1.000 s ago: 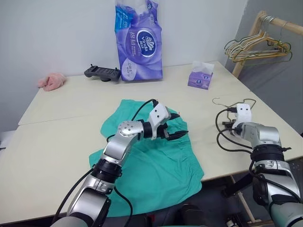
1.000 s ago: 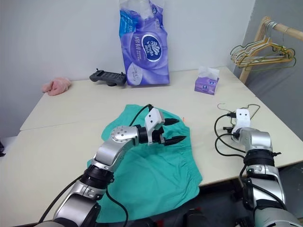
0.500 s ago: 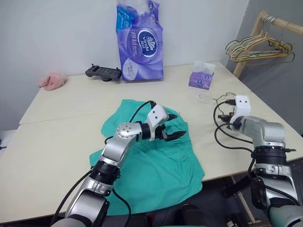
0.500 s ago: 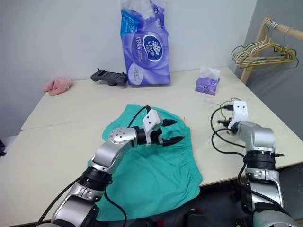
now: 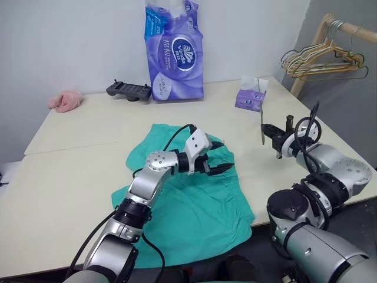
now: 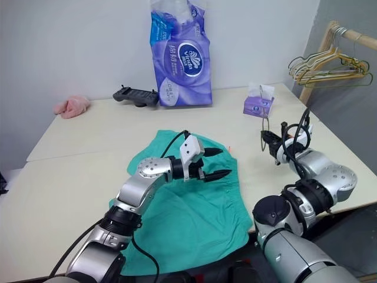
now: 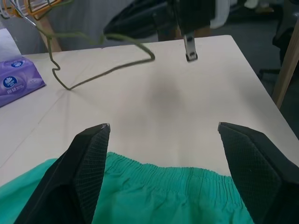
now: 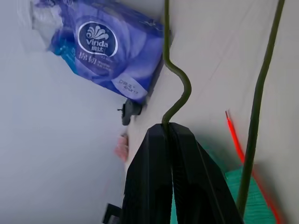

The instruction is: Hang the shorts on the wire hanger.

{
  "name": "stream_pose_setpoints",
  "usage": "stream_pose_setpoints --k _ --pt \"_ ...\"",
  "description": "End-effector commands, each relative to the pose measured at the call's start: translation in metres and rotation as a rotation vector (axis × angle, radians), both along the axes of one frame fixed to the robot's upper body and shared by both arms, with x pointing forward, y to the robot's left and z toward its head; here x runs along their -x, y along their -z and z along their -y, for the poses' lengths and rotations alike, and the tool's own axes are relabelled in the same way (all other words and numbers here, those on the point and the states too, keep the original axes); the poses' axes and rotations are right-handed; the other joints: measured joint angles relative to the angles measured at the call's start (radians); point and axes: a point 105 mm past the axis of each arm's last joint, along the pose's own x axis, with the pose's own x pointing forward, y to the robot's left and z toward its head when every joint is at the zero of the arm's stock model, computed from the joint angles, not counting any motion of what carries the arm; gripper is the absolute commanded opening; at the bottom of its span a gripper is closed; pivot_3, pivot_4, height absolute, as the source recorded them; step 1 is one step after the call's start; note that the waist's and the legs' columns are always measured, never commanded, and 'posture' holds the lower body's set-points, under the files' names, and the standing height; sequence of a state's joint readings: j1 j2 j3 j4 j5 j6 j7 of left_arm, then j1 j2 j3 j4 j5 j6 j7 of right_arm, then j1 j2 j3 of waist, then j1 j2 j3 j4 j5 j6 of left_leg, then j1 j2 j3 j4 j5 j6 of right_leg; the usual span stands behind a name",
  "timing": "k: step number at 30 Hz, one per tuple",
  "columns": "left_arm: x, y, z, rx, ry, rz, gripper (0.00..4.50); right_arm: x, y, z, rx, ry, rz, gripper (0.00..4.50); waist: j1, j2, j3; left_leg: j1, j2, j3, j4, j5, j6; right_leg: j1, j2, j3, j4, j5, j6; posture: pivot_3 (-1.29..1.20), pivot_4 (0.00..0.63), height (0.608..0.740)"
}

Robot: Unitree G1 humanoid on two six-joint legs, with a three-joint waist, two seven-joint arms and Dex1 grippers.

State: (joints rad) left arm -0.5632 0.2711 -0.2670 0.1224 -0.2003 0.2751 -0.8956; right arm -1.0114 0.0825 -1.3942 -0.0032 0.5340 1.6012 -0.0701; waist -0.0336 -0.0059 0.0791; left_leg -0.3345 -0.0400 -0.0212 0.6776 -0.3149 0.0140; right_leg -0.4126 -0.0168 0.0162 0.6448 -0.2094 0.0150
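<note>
The teal-green shorts lie spread on the table near its front edge, gathered waistband facing right. My left gripper hovers open just above the waistband, with nothing between its fingers. To the right, my right gripper is shut on the thin olive wire hanger near one shoulder end. It holds the hanger up off the table, edge-on in the head views. The left wrist view shows the hanger's wire above the bare tabletop beyond the shorts.
At the back stand a tall purple tissue pack, a small purple tissue box and a black controller. A pink fuzzy cloth lies far left. A wooden rack with several pale hangers stands at the right.
My right gripper has risen and swung left, rolling over and lifting the wire hanger off the table. The left gripper and the shorts have not moved.
</note>
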Motion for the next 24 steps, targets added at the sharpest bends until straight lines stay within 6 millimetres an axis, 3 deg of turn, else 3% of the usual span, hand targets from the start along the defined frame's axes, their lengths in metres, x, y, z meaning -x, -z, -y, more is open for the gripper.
stream_pose_setpoints --k 1,4,7,10,14,17,21,24 --pt "-0.002 -0.019 -0.001 0.039 0.006 0.052 3.95 0.000 0.015 0.016 -0.037 0.117 -0.042 0.03 -0.001 0.000 0.000 0.000 0.000 0.000 0.000 0.000 0.000 0.000 0.000 0.000 0.000 0.000 0.001 -0.05 0.024 0.740" --pt "0.000 -0.018 -0.002 0.037 0.006 0.051 3.95 -0.005 0.025 0.039 -0.052 0.239 -0.076 0.03 0.002 0.000 0.000 0.000 -0.001 0.000 0.000 0.000 0.000 0.000 0.000 0.000 0.000 0.000 0.001 -0.05 0.023 0.740" --pt "0.001 -0.018 -0.002 0.036 0.009 0.050 3.95 -0.007 0.022 0.057 -0.055 0.303 -0.062 0.03 -0.001 0.000 0.000 -0.001 -0.001 0.001 0.000 0.000 0.001 0.000 0.000 0.001 -0.001 -0.001 0.001 -0.05 0.025 0.740" --pt "0.002 -0.017 -0.002 0.036 0.013 0.050 3.95 -0.009 0.019 0.069 -0.048 0.339 -0.051 0.56 -0.008 0.000 0.000 -0.007 -0.001 0.001 0.000 -0.001 0.001 -0.003 0.000 0.001 -0.001 -0.001 0.001 -0.06 0.025 0.740" --pt "0.003 -0.017 0.000 0.037 0.019 0.050 3.95 -0.009 0.022 0.074 0.029 0.339 -0.062 1.92 -0.022 0.001 -0.001 -0.010 0.000 0.001 0.000 0.000 0.001 -0.007 0.000 0.001 0.000 -0.001 0.001 -0.06 0.025 0.740" --pt "0.002 -0.018 -0.001 0.035 0.018 0.050 3.95 -0.006 0.017 0.065 0.315 0.219 -0.012 2.88 -0.027 0.001 -0.001 -0.011 0.000 0.001 0.000 0.000 0.001 -0.008 0.001 0.001 0.000 -0.001 0.001 -0.06 0.026 0.740" --pt "-0.004 -0.018 -0.010 0.027 -0.011 0.050 3.95 0.007 0.036 0.058 0.840 0.000 -0.056 2.88 -0.033 0.002 -0.001 -0.012 -0.001 0.002 0.000 -0.001 0.001 -0.008 0.001 0.002 -0.001 -0.001 0.002 -0.08 0.028 0.740" --pt "-0.012 -0.015 -0.030 0.020 -0.056 0.044 3.95 0.007 0.030 0.047 1.105 -0.145 0.036 2.88 -0.039 0.001 -0.001 -0.011 -0.001 0.003 0.000 -0.001 0.001 -0.008 0.001 0.002 -0.001 -0.001 0.003 -0.08 0.031 0.740"
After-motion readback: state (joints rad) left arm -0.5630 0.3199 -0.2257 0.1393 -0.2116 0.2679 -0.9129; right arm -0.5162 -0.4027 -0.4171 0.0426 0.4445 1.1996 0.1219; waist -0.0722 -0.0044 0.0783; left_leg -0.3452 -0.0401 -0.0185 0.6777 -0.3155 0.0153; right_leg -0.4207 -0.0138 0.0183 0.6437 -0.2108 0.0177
